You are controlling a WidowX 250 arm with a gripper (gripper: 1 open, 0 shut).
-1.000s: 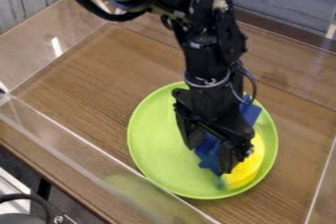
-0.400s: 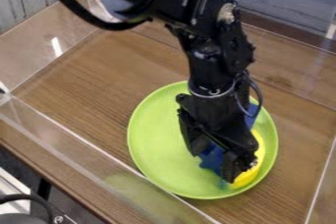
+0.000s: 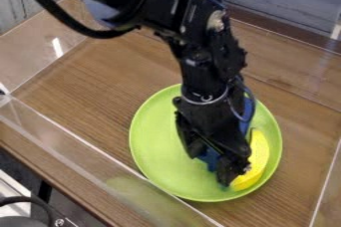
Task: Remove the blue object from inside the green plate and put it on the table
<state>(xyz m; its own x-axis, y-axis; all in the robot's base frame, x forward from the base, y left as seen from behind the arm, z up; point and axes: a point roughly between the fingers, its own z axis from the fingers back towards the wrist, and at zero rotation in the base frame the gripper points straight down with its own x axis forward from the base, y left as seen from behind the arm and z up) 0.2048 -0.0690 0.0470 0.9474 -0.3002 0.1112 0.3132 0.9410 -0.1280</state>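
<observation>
Crowding blue object [image 3: 204,153] | banana [image 3: 253,175] adjacent | green plate [image 3: 154,136]

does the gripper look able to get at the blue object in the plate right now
Probably yes: the open gripper points down right over the blue object in the green plate. The yellow banana lies close beside it.

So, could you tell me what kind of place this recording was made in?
Probably a lab test cell, not a home: a wood-grain table fenced by clear acrylic walls, one black robot arm, and a toy-like green plate.
</observation>
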